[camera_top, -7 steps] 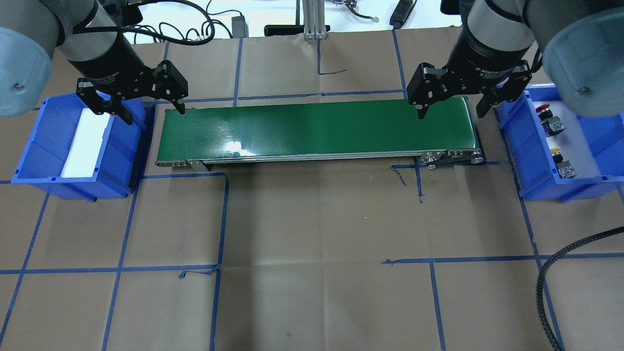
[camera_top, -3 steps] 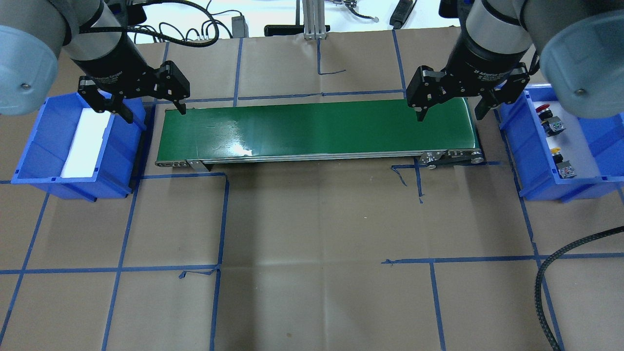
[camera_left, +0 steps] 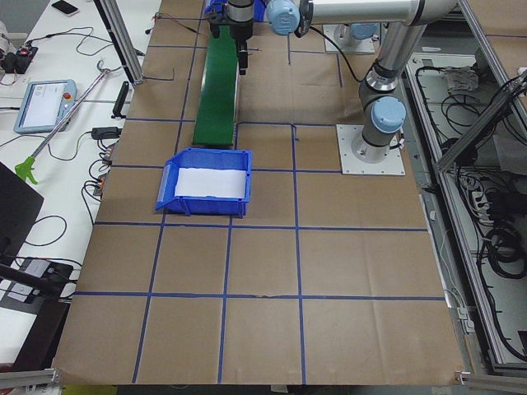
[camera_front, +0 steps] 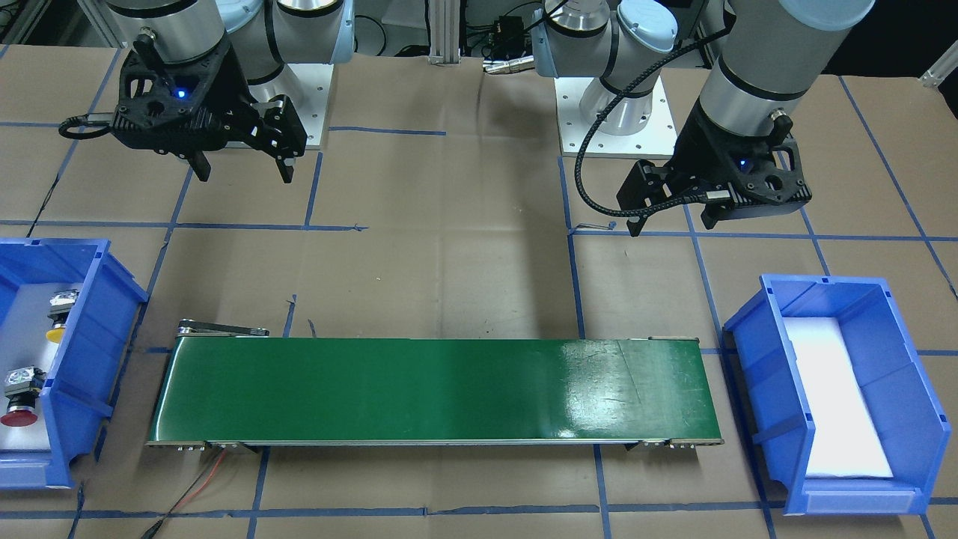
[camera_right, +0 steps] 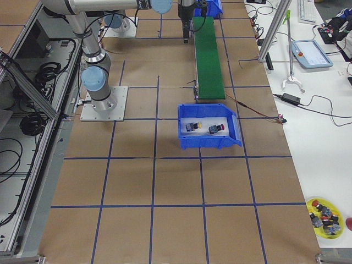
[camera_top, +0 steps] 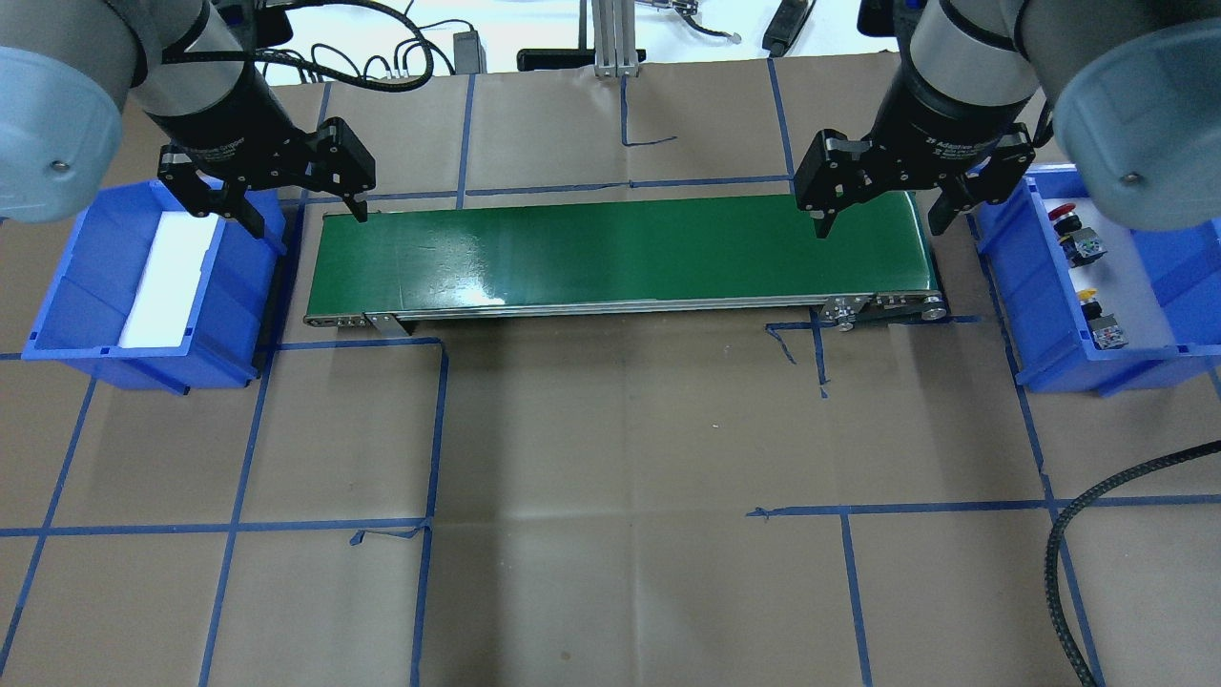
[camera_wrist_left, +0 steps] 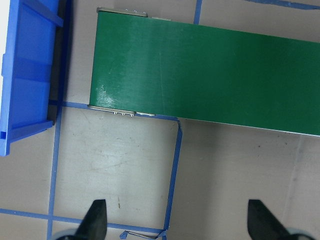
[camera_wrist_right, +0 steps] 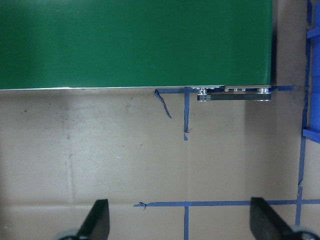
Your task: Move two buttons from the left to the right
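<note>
The red button (camera_top: 1063, 213) and the yellow button (camera_top: 1088, 298) lie in the blue bin (camera_top: 1009, 277) at the right end of the table. They also show in the front-facing view, red (camera_front: 16, 416) and yellow (camera_front: 55, 334). My right gripper (camera_top: 879, 229) is open and empty, raised over the bare table beside the right end of the green conveyor (camera_top: 620, 253). My left gripper (camera_top: 307, 221) is open and empty, raised over the bare table beside the conveyor's left part. The left blue bin (camera_top: 57, 286) holds only a white pad (camera_top: 167, 277).
A braided black cable (camera_top: 1059, 563) hangs in the air at the front right. Blue tape lines grid the brown paper. In the exterior right view, a yellow dish (camera_right: 324, 214) with several spare buttons sits at the table's near corner.
Both grippers have drifted very slightly and stay open. The buttons have not moved.
</note>
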You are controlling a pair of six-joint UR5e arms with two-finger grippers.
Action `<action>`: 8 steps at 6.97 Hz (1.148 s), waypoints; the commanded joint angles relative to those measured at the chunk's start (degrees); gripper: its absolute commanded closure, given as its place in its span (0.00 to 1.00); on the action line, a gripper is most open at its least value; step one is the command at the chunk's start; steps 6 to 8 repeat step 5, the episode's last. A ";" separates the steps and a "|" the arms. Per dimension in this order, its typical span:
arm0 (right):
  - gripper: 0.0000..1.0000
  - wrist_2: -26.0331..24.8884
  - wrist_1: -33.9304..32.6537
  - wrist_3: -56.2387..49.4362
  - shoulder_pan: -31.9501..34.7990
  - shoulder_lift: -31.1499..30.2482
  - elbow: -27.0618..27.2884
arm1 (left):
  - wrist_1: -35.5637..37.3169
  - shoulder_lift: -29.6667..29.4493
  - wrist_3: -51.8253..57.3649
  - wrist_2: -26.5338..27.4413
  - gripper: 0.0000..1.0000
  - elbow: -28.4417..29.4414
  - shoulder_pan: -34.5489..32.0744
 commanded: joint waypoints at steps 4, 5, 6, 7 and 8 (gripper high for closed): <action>0.00 0.01 -0.09 -0.09 -0.09 0.25 -0.33 | 0.02 0.01 0.68 -0.09 0.00 0.00 -0.01; 0.00 0.01 -0.09 -0.09 -0.09 0.25 -0.42 | 0.02 0.01 0.68 -0.09 0.00 0.00 -0.01; 0.00 0.01 -0.09 -0.09 -0.09 0.25 -0.42 | 0.02 0.01 0.68 -0.09 0.00 0.00 -0.01; 0.00 0.01 -0.09 -0.09 -0.09 0.25 -0.42 | 0.02 0.01 0.68 -0.09 0.00 0.00 -0.01; 0.00 0.01 -0.09 -0.09 -0.09 0.25 -0.42 | 0.02 0.01 0.68 -0.09 0.00 0.00 -0.01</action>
